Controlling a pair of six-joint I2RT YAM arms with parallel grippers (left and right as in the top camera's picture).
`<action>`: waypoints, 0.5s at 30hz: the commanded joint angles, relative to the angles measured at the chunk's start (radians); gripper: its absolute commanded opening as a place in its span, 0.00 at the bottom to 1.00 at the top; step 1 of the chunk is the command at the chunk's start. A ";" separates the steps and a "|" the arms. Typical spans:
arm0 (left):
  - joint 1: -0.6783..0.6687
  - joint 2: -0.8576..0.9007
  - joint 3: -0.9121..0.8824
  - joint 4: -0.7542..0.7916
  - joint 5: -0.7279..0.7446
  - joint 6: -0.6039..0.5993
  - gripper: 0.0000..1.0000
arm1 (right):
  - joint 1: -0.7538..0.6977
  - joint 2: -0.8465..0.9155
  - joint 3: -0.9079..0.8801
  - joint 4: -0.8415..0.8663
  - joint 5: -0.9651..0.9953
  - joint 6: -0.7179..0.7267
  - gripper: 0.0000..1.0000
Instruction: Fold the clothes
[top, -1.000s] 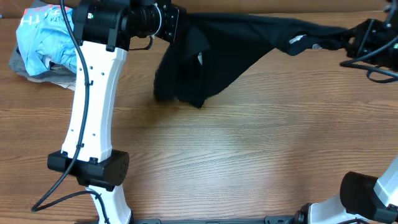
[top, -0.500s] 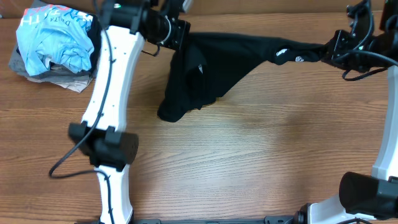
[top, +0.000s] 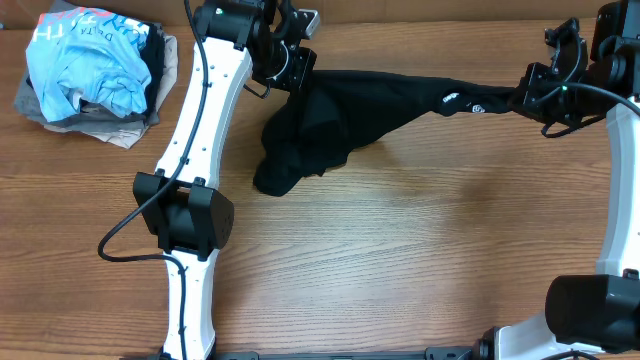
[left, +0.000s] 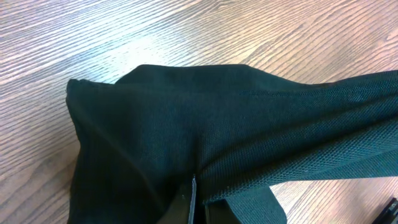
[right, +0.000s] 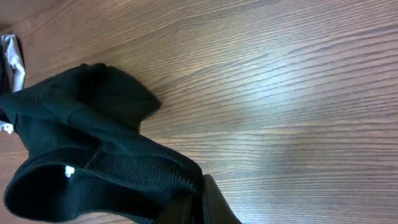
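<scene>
The black garment (top: 320, 130) has been drawn nearer, stretched between left jaws and right jaws clamped on it; nothing is folded yet.

The clothes (left: 186, 124), black and finely knit, fill most of the frame, from a bunched fold at the left to a taut band that leaves at the right edge. At the bottom centre the left gripper (left: 191, 198) is pinched tight on the fabric, with only a thin pale finger edge showing. The wood-grain bench (left: 186, 31) spans the top and the lower right.
</scene>
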 joint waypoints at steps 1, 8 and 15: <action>0.035 0.008 0.003 -0.008 -0.091 0.001 0.04 | -0.061 -0.003 -0.003 0.008 0.113 -0.006 0.04; 0.035 0.003 0.004 -0.014 -0.047 -0.019 0.04 | -0.118 -0.003 -0.003 -0.016 0.106 -0.001 0.04; 0.035 -0.077 0.005 -0.012 -0.031 -0.018 0.04 | -0.227 -0.003 -0.003 -0.016 0.089 0.023 0.04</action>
